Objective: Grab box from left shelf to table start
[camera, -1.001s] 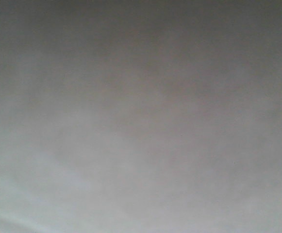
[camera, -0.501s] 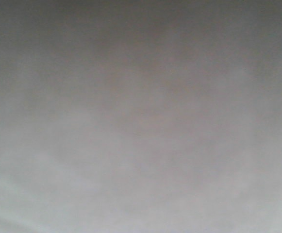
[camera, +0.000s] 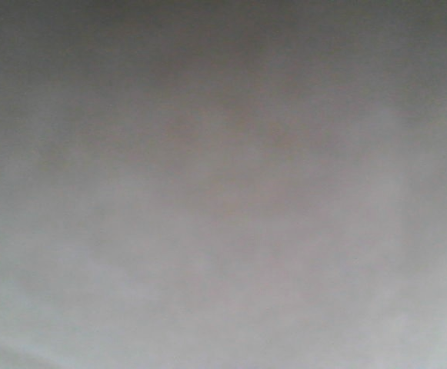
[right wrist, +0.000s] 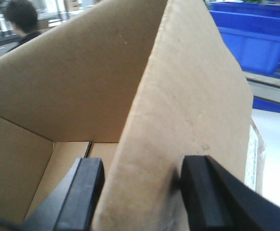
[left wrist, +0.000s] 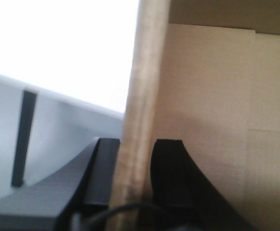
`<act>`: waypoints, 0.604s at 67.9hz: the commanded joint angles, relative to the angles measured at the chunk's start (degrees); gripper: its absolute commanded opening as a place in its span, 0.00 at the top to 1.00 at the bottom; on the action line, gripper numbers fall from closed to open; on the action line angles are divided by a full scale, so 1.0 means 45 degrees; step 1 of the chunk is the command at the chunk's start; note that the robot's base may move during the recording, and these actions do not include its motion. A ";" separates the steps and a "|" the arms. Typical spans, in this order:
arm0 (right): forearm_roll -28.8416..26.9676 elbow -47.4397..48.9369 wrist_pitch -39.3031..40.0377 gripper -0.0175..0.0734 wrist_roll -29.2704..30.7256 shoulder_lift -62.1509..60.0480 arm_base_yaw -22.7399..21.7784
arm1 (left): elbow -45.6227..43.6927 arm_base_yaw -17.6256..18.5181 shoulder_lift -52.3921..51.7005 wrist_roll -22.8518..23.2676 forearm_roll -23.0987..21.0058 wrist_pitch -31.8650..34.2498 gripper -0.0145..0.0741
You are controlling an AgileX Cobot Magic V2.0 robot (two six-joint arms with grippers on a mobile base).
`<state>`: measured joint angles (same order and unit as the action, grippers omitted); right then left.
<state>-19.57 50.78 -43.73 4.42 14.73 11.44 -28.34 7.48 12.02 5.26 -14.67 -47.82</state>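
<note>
While your left gripper [left wrist: 137,147] and right gripper [right wrist: 142,166], 2 total, pinch 1 box [right wrist: 193,96], its walls rise toward 12 o'clock.

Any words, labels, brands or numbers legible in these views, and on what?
No text is readable.
White sticker on the outer side of the brown corrugated cardboard box: print too blurred to read.
Blue plastic bins: no markings visible.
Front view: featureless grey, no text.
</note>
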 commanded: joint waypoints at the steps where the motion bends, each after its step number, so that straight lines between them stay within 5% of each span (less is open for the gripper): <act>1: 0.0401 0.0407 0.1198 0.74 0.0004 0.0121 -0.0043 | -0.0200 0.0220 0.0077 -0.1445 0.0090 -0.0316 0.94; 41: 0.0401 0.0390 0.1197 0.74 0.0004 0.0121 -0.0043 | -0.0200 0.0220 0.0077 -0.1445 0.0090 -0.0316 0.94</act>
<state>-19.57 50.78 -43.73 4.42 14.73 11.44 -28.34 7.48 12.02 5.17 -14.67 -47.82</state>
